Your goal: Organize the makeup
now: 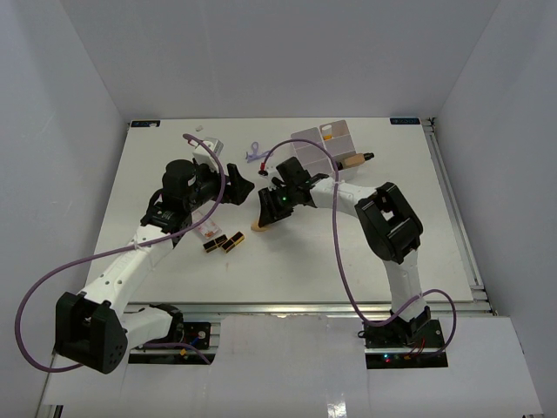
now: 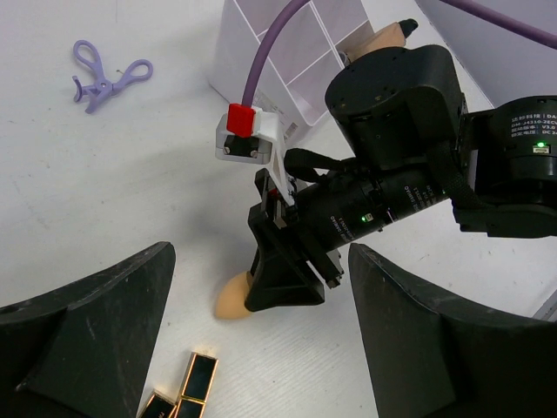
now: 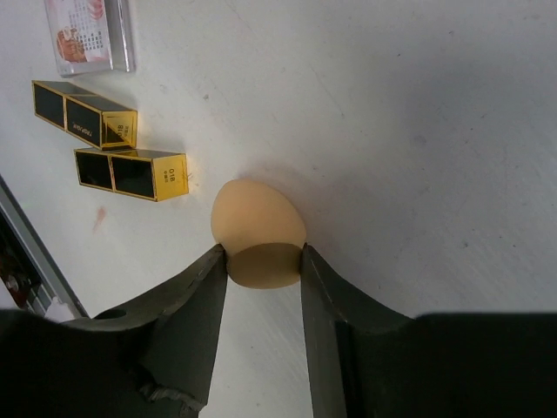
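My right gripper (image 3: 261, 261) has its jaws pinching the peach teardrop sponge (image 3: 258, 228), one black finger pressed against each side. Its rounded end bulges out beyond the fingertips onto the white table (image 3: 435, 131). It looks matte, smooth and soft. Off to the jaws' left lie two boxy, glossy black-gold lipsticks (image 3: 130, 172). My left gripper (image 2: 259, 261) hangs with its jaws spread wide, the sponge well below them.

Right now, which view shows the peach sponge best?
Right wrist: the peach sponge sits centred, touched on both sides by the right gripper. Left wrist shows only its tip under that gripper; top external, a sliver.
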Controlling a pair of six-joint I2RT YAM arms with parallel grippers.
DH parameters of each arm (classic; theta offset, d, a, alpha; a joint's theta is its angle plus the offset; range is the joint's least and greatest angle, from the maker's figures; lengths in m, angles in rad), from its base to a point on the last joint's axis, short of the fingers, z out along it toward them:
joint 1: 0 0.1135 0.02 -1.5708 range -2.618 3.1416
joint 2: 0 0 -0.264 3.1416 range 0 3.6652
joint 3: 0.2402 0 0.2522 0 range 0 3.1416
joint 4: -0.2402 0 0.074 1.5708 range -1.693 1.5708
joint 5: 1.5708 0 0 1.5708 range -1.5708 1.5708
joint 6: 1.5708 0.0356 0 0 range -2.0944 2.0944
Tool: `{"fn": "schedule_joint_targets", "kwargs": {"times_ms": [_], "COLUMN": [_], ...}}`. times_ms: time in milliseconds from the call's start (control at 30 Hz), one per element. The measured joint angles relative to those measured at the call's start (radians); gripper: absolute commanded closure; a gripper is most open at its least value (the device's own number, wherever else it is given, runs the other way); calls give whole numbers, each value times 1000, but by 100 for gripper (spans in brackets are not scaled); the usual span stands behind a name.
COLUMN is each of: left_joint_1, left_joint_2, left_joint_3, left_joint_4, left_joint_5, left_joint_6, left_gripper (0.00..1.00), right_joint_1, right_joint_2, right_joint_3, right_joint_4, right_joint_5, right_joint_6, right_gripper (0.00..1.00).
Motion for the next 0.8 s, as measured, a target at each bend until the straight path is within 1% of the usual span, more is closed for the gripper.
{"fn": "schedule_joint_targets", "kwargs": {"times_ms": [167,233,300,533,800], "left_joint_1": [0,0,0,0,1], "left_joint_2": [-1,-2,-4,-10,-16], "left_joint_3": [0,0,0,0,0], "left_joint_4": [0,0,0,0,0], "left_joint_5": [0,0,0,1,1], "left_joint_6": [0,0,0,0,0], "left_gripper": [8,8,8,8,8], "right_joint_1": [1,0,-2,-35,-115], "right_joint_2": [1,1,1,-26,-151], "right_joint_3": [3,8,15,18,18], "right_joint_4": [-5,-14,-21,-48,-67], "right_joint_5": [16,19,21,-1,-48], "right_joint_6": [-30,-50,-75,-184,-275], "right_gripper": [78,87,92,92,92]}}
